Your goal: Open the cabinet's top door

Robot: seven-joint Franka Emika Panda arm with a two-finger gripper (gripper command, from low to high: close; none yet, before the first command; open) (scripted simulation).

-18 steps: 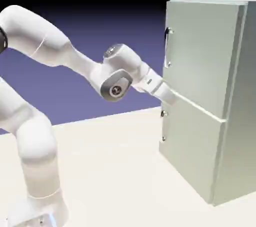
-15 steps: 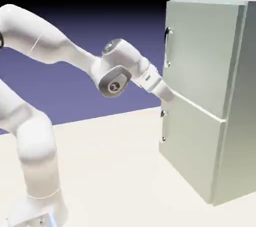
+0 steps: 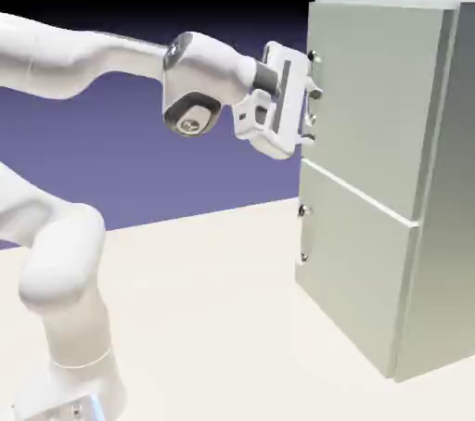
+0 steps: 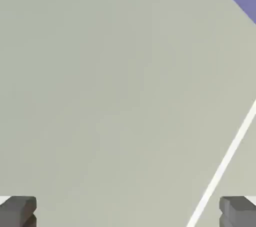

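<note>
Fingers (image 3: pixel 312 104) wide open, holding nothing; the small curved silver handle (image 3: pixel 314 59) runs up-down right before me on the top grey-green metal door (image 3: pixel 371 95).

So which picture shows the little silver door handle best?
The exterior view: the small curved silver handle peeks out at the tall grey-green metal cabinet's front edge, mostly hidden behind the white robot hand. The hand view shows only flat door panel, no handle.
</note>
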